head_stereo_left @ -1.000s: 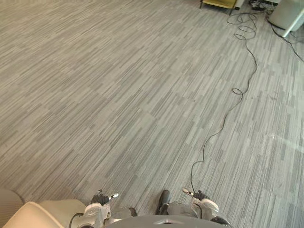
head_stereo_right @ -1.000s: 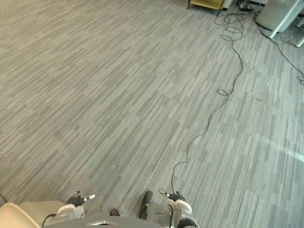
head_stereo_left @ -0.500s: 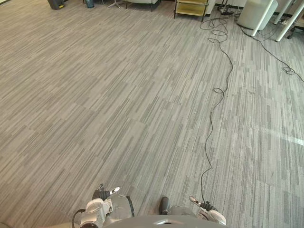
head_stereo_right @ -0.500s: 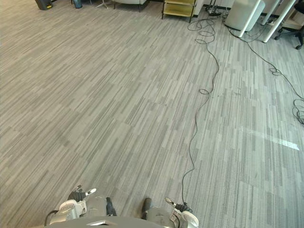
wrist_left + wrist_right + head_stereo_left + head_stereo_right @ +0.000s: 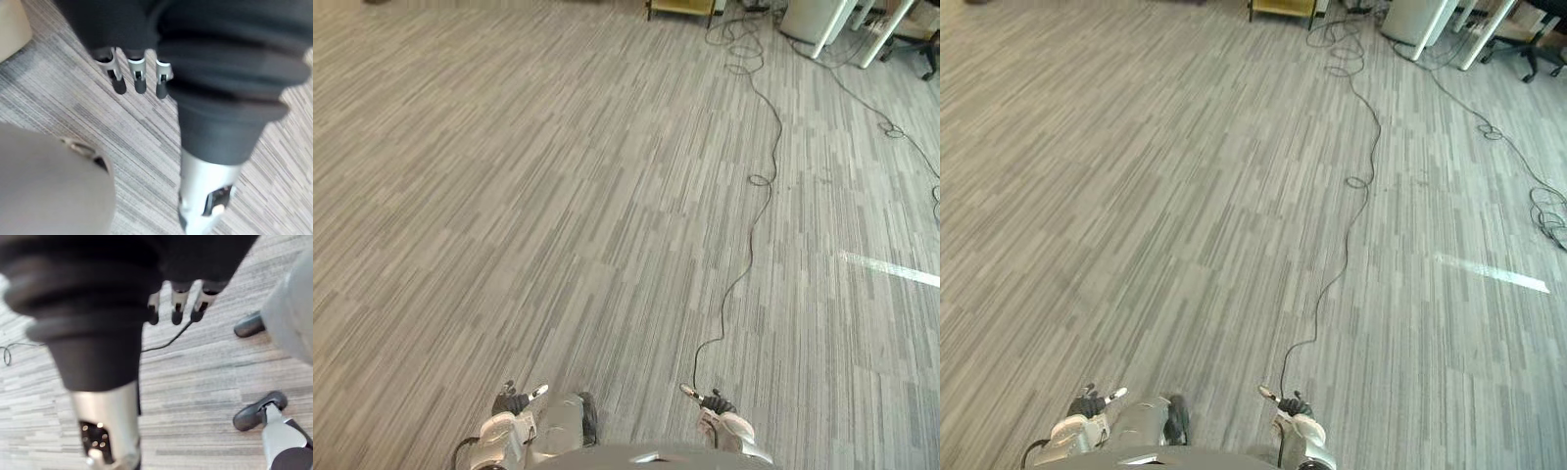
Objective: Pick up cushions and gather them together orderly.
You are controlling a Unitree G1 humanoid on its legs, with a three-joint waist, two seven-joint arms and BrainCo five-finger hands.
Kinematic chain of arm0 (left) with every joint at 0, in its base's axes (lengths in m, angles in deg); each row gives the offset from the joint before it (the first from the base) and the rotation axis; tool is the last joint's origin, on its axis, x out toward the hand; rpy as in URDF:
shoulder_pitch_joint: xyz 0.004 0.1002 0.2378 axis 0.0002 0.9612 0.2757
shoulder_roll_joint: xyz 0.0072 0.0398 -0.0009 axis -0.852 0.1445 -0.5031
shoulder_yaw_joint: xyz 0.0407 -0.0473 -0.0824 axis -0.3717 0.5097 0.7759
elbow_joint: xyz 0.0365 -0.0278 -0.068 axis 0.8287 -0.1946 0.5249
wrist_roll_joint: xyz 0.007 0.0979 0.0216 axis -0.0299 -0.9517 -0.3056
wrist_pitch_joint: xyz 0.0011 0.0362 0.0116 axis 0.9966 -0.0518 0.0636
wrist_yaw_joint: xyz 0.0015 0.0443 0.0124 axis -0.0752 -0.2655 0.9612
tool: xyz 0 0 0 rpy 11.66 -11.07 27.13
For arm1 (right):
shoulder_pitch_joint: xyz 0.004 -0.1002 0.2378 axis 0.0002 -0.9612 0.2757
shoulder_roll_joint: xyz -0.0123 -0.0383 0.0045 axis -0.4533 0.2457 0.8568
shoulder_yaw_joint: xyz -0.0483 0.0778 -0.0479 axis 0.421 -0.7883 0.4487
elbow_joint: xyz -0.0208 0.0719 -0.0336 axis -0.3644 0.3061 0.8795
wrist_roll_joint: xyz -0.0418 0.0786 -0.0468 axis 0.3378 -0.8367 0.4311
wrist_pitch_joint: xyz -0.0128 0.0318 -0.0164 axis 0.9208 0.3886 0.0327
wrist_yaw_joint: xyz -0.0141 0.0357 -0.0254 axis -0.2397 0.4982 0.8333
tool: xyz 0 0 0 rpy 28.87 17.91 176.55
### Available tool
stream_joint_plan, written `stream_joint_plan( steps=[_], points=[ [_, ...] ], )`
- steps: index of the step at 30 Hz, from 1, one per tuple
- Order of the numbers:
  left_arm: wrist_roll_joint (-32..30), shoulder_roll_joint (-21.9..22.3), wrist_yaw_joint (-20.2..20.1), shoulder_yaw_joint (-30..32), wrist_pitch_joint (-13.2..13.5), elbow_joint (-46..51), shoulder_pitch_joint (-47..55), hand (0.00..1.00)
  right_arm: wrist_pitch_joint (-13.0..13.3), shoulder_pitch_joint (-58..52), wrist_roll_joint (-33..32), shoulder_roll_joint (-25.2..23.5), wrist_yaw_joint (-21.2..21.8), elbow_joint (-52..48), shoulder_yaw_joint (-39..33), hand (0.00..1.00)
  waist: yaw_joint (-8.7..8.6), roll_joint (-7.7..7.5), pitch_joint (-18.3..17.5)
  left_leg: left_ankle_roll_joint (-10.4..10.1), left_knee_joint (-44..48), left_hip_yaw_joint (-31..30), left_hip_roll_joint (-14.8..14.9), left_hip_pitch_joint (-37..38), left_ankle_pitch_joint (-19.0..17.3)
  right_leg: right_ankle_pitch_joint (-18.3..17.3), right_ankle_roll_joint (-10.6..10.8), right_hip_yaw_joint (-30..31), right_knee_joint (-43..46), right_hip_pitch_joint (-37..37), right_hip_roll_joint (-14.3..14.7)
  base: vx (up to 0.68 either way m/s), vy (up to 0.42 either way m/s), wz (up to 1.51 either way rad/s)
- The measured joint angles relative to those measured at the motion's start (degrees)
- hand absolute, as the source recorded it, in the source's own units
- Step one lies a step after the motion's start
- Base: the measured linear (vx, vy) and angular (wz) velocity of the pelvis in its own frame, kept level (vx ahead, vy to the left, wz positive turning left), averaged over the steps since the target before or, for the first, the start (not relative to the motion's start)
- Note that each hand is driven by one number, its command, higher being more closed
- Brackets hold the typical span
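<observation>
Streaked grey carpet (image 5: 558, 196) (beige cushion (image 5: 11, 24))

Left hand (image 5: 512, 406) and right hand (image 5: 717, 409) are sitting at the bottom edge of the left eye view, with the frame cutting both off at the wrist. In the left wrist view the dark cover (image 5: 230, 73) is hiding most of the fingers (image 5: 139, 83), and just the straight tips are poking out. Same in the right wrist view, where the fingers (image 5: 177, 311) are blurring. Cream cushion (image 5: 11, 27) is getting cropped by the upper left corner there, shape unclear. Yellow shelf (image 5: 681, 8) and white furniture (image 5: 808, 18) are running off the top edge. Chair base (image 5: 1531, 49) is getting clipped at upper right, too small for detail.
</observation>
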Motion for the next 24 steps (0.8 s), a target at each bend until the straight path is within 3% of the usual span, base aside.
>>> stream_joint_plan(
  steps=[1, 2, 3, 4, 5, 6, 7, 8, 9, 11, 13, 14, 15, 16, 17, 18, 21, 24],
  points=[
    [0.0, -0.85, 0.0, -0.2, -0.12, -0.75, 0.09, 0.0, -0.1, -0.58, 0.02, 0.4, -0.05, 0.69, -0.59, 0.0, -0.22, -0.28, -0.19, 0.49, 1.54, 0.71, -0.49, 0.91, -1.04, 0.38, 1.89, 1.7, 11.83, -4.36, -0.04, 0.28, 0.057, -0.09],
    [0.03, -1.55, 0.05, -0.79, -0.16, -1.48, 0.28, 0.0, -0.04, -0.87, 0.06, 1.08, -0.05, 1.82, -0.52, 0.0, -1.21, -0.81, -0.3, 0.45, 2.07, 0.6, -1.23, 2.32, -2.11, 2.79, 5.99, 2.91, 17.51, -6.57, -0.27, 0.38, 0.073, -0.04],
    [-0.01, -2.31, 0.14, -1.9, -0.32, -1.77, 0.67, 0.0, 0.01, -0.74, 0.14, 1.79, -0.06, 2.75, -0.31, 0.0, -1.8, -0.57, -0.72, 0.49, 1.41, 0.57, -1.69, 3.96, -2.8, 5.33, 7.76, 2.81, 21.19, -7.57, -0.48, 0.32, 0.07, 0.01],
    [-0.02, -2.56, 0.13, -2.54, -0.45, -1.83, 0.74, 0.0, 0.0, -0.74, 0.28, 2.02, -0.07, 3.0, -0.21, 0.0, -2.08, -0.73, -0.49, 0.51, 0.53, 0.53, -2.05, 5.27, -2.99, 7.17, 7.84, 2.16, 23.02, -7.96, -0.95, 0.26, 0.045, 0.0],
    [-0.02, -3.09, 0.14, -3.89, -0.56, -1.87, 1.15, 0.0, 0.0, -1.14, 0.78, 2.58, -0.07, 3.48, -0.14, 0.0, -2.78, -1.14, -0.16, 0.87, -2.1, 0.1, -2.89, 8.34, -3.65, 11.96, 7.21, -0.16, 26.22, -8.6, -2.06, 0.2, 0.035, 0.01],
    [-0.02, -3.28, 0.16, -4.6, -0.59, -1.88, 1.33, 0.0, -0.02, -1.38, 1.19, 3.16, -0.08, 3.68, -0.15, 0.0, -3.03, -0.22, -0.14, 0.89, -3.69, -0.56, -3.17, 10.48, -3.65, 15.1, 5.96, -2.0, 28.05, -8.68, -2.73, 0.34, 0.055, 0.05],
    [0.02, -3.55, 0.17, -6.05, -0.63, -1.79, 1.31, 0.0, 0.1, -2.15, 1.49, 3.63, -0.08, 3.54, -0.69, 0.0, -4.03, 0.74, 0.7, 0.96, -7.64, -1.31, -3.28, 15.77, -3.69, 13.82, 1.46, -6.87, 33.02, -9.72, -4.18, 0.36, 0.043, 0.0],
    [0.07, -3.65, 0.22, -6.11, -0.67, -1.98, 1.23, 0.0, 0.1, -2.0, 1.68, 3.68, -0.07, 3.29, -0.57, 0.0, -4.09, 0.22, 0.79, 0.96, -8.92, -1.3, -3.32, 17.68, -3.7, 11.05, -0.68, -8.31, 33.99, -10.16, -4.29, 0.35, 0.028, -0.04],
    [0.28, -4.0, 0.23, -6.88, -0.71, -2.28, 1.16, 0.0, 0.08, -1.7, 1.7, 3.66, -0.05, 3.12, -0.39, 0.0, -4.33, 0.74, 1.32, 0.34, -10.96, -1.24, -3.03, 20.83, -3.33, 6.41, -3.26, -11.8, 34.51, -11.92, -4.13, 0.29, -0.025, -0.02],
    [1.0, -3.82, 0.2, -8.0, -0.71, -2.76, 0.81, 0.0, 0.22, -1.34, 1.68, 3.66, -0.01, 2.88, -0.35, 0.0, -5.5, 1.03, 1.57, 0.13, -13.17, -1.13, -1.48, 25.29, -3.23, 1.96, -6.78, -18.51, 30.43, -16.1, -2.48, 0.39, -0.079, 0.09],
    [1.19, -3.39, 0.15, -8.13, -0.71, -3.16, 0.45, 0.0, 0.26, -0.83, 1.64, 3.68, 0.01, 2.31, -0.39, 0.0, -5.89, 1.6, 1.95, 0.04, -14.39, -1.17, -0.34, 27.55, -3.18, 1.65, -7.78, -21.08, 24.8, -18.45, -0.75, 0.36, -0.091, 0.14],
    [1.15, -3.3, 0.12, -8.41, -0.73, -3.97, 0.08, 0.0, 0.37, -0.61, 1.62, 3.71, -0.02, 2.2, -0.41, 0.0, -6.1, 1.7, 2.12, -0.36, -15.4, -2.34, 0.25, 29.44, -2.95, 4.37, -8.18, -21.84, 13.31, -19.91, 2.03, 0.36, -0.114, 0.28],
    [1.13, -3.27, 0.06, -8.48, -0.74, -3.96, 0.08, 0.0, 0.33, -0.62, 1.63, 3.69, -0.04, 2.24, -0.4, 0.0, -6.24, 1.43, 2.2, -0.44, -16.02, -3.27, 0.06, 30.62, -2.91, 6.97, -8.31, -21.74, 7.44, -19.73, 3.0, 0.49, -0.175, 0.44],
    [1.16, -3.07, -0.04, -8.33, -0.74, -3.91, -0.01, 0.0, 0.25, -0.96, 1.57, 3.43, -0.04, 2.33, -0.44, 0.0, -6.58, 0.45, 2.64, -0.5, -16.58, -4.94, -0.51, 33.01, -2.94, 14.95, -9.45, -19.92, -3.43, -18.99, 3.98, 0.57, -0.221, 0.49],
    [1.1, -1.42, 0.01, -7.38, -0.91, -4.84, -0.05, 0.0, 0.28, -0.45, 1.49, 3.89, -0.03, 2.32, -1.35, 0.0, -7.0, 2.43, 2.75, -1.41, -16.37, -7.45, 1.16, 34.93, -2.99, 22.27, -11.05, -19.29, -6.3, -15.76, 6.19, 0.59, -0.204, 0.34],
    [1.1, -1.27, -0.1, -7.29, -0.93, -4.81, -0.17, 0.0, 0.23, 0.02, 1.56, 3.98, -0.04, 2.29, -1.57, 0.0, -6.91, 2.69, 3.05, -1.66, -15.92, -7.66, 1.29, 34.78, -2.04, 22.34, -10.66, -19.07, -6.78, -15.6, 6.38, 0.54, -0.191, 0.19],
    [0.39, 0.51, -0.14, -5.7, -0.81, -5.19, -1.2, 0.0, 0.02, 1.92, 1.75, 3.99, -0.05, 2.68, -4.5, 0.0, -7.08, 3.39, 5.04, -3.24, -17.3, -14.42, 0.09, 35.09, 3.38, 16.56, -11.44, -15.8, 2.49, -16.99, 5.11, 0.32, -0.127, 0.07],
    [-0.11, 1.61, -0.13, -4.21, -0.79, -5.2, -1.2, 0.0, -0.04, 1.21, 1.81, 3.39, -0.01, 2.14, -4.36, 0.0, -6.93, 4.71, 4.58, -3.93, -10.7, -15.35, 1.63, 33.74, 3.79, 12.31, -10.79, -16.27, -0.2, -13.07, 6.42, 0.38, -0.112, 0.07]
  ],
)
